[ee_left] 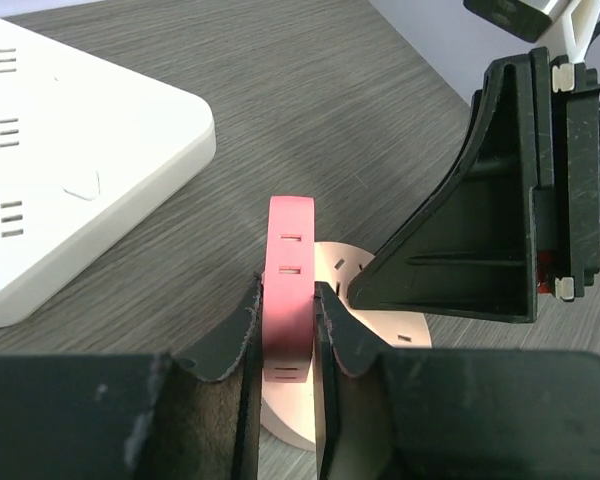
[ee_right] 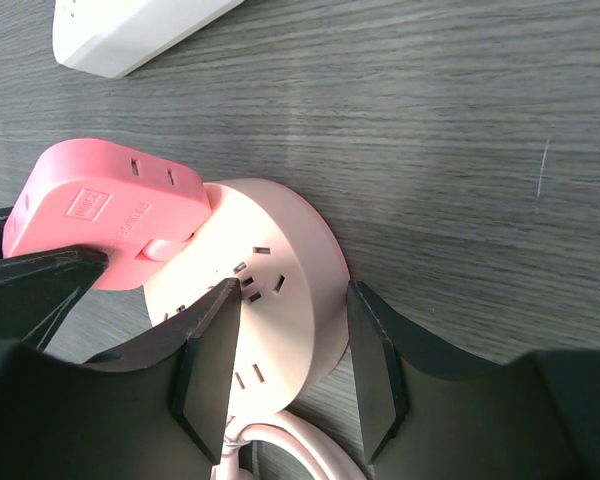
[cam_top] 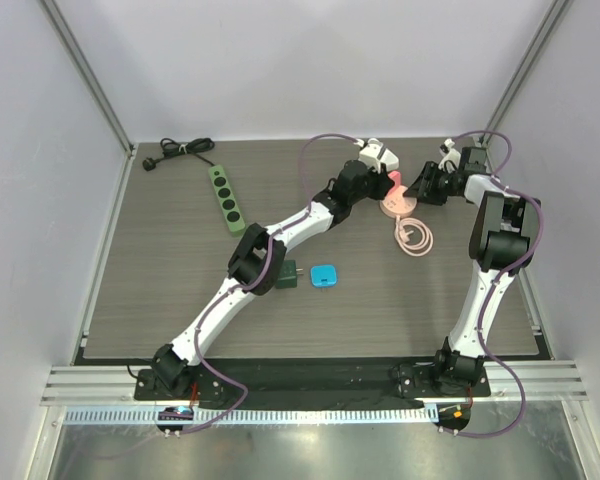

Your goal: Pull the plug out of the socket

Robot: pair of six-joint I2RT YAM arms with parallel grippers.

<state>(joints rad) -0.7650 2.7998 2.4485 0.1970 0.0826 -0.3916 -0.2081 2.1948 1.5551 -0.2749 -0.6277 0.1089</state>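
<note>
Left wrist view puts the plug (ee_left: 288,240) square in the middle: a flat pink block standing on edge on the round pink socket (ee_left: 412,330), with the left claw (ee_left: 288,295) closed narrow on its two broad faces. The right wrist view shows the plug's base meeting the socket's top, so it is not yet out. The right claw (ee_right: 292,300) straddles the socket (ee_right: 270,225), one finger at the rim and the other over the face, and seems to pin it to the bench (cam_top: 460,300).

By my judgement both grips are set and the approach is done. What remains is the pull itself, with the socket held down, and then carrying the plug clear.

Room for that is good above: nothing hangs over the plug. To the side it is tight. The right claw's black body sits just beside the plug, so a tilted pull toward it could knock the two together. A white power strip (ee_left: 60,150) lies near on the other side, flat and low.

From the top view, the socket's cable (cam_top: 415,238) coils just nearer the arm bases. The back wall is close behind the pair. A green power strip (cam_top: 225,197) and a blue block (cam_top: 324,275) lie well apart.
</note>
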